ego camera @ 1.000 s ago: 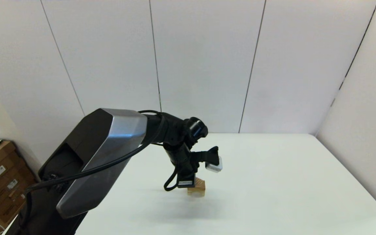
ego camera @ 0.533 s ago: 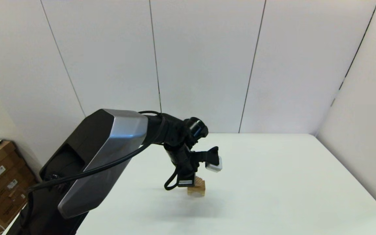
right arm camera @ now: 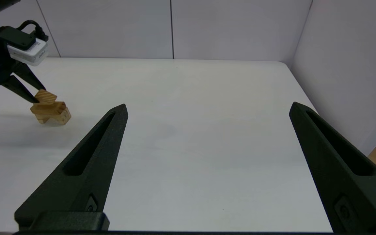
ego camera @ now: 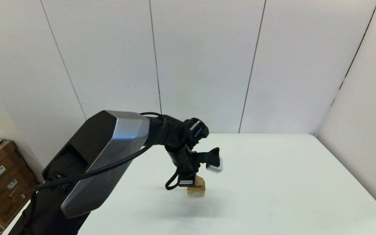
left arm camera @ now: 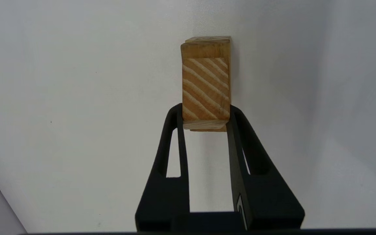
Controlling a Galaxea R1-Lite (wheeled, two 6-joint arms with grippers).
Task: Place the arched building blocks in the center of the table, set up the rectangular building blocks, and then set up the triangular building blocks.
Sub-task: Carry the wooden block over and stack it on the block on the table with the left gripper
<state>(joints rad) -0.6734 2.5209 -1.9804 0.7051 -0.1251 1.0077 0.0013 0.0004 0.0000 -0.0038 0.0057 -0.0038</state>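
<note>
- The triangular building blocks [left arm camera: 206, 88] were found at the top of the stack near the middle of the table [ego camera: 273, 182], on the robot's left-of-centre side, with the striped sloping face turned up toward the left wrist camera.
- In the right wrist view the stack was seen in order: the arched building blocks [right arm camera: 54, 117] on the table, the rectangular building blocks [right arm camera: 48, 107] across them, the prism above.
- The left gripper [left arm camera: 206, 119] was seen closed around the near end of the prism, one finger on each side; contact looked snug, though whether pressure was still applied could not be judged with certainty.
- Whether the prism was fully seated on the slab could not be confirmed; in the right wrist view it appeared tilted rather than flat.
- The step in hand was judged to be the setting of the prism, the last of the task.
- For a clean finish, the base should be brought flat and centred on the slab, then the fingers opened evenly and drawn straight up.
- Any sideways drag was judged likely to shift the slab or topple the stack.
- The right gripper [right arm camera: 207, 137] was noted spread wide and idle, well apart from the blocks.
</note>
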